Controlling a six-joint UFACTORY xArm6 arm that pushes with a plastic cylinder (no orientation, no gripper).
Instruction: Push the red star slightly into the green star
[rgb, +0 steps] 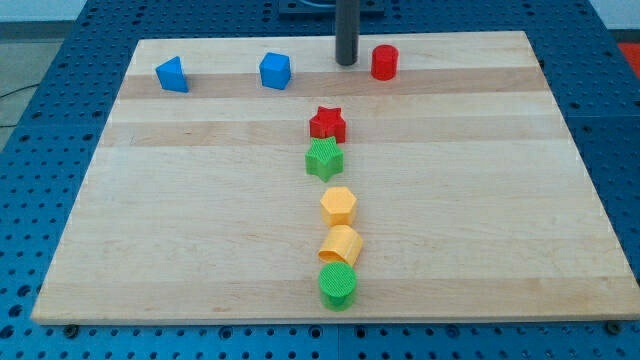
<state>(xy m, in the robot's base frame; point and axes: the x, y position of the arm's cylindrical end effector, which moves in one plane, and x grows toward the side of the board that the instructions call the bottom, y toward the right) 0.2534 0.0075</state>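
My tip (347, 63), a bare rod with nothing to clench or grasp, rests near the board's top edge, just left of the red cylinder (384, 62). Below it, the red star (327, 124) sits just above the green star (324, 159), apparently touching. I judge a short, centred downward nudge suffices.

place: lab bench | cue: blue perforated mounting table (60, 45) | cue: wooden board (200, 230) set on it
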